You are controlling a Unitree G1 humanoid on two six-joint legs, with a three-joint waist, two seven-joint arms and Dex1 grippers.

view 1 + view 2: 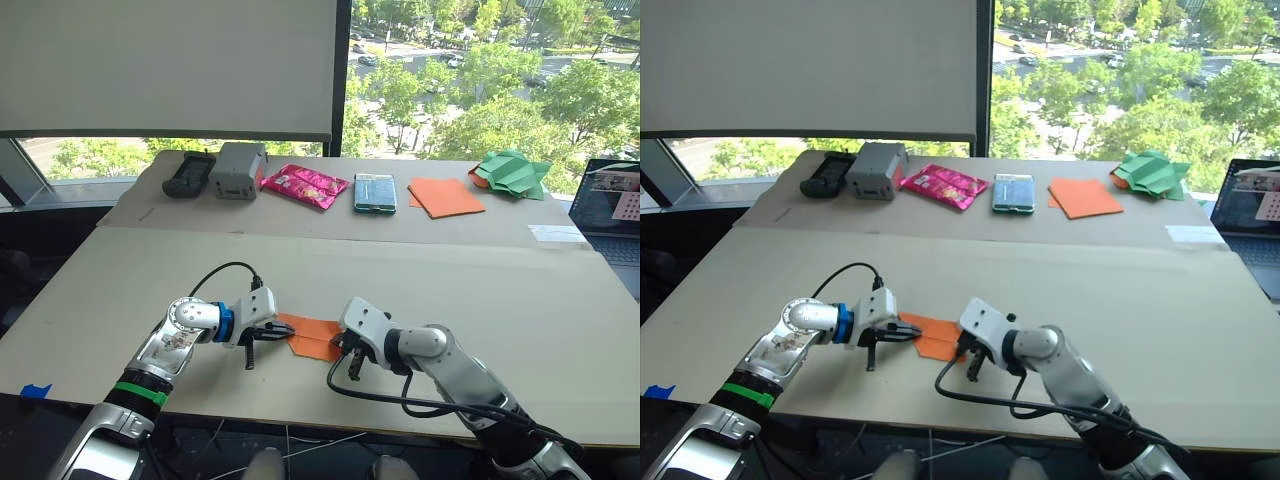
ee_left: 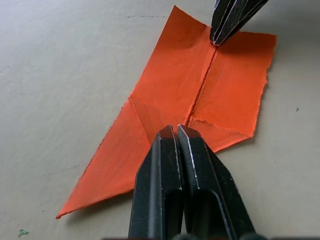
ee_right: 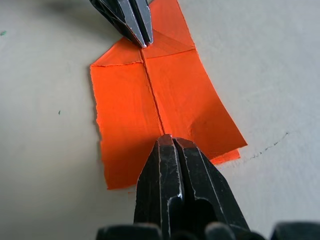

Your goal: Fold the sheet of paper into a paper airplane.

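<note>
- L gripper [image 2: 177,131]: fingers pressed together, nothing between them, tips down on the sheet of paper [image 2: 200,107] at the folded end of its centre crease.
- R gripper [image 3: 169,141]: also clenched, empty, tips on the same crease at the opposite, square end.
- Both grippers face each other along the crease, paper between them.
- Paper: bright orange, lies flat on the near table [image 1: 480,300], close to front edge, approx. mid-width. Near corner at L-gripper end folded in, far one sticks out as a pointed flap; other end square w/ rough edge.
- Far table [image 1: 520,228], well apart from grippers, left to right: black device [image 1: 189,172], grey box [image 1: 238,170], pink packet [image 1: 304,185], phone-like device [image 1: 375,192], smooth orange square [image 1: 445,196], green crumpled paper [image 1: 513,172].
- Laptop [image 1: 615,205] at far right edge.
</note>
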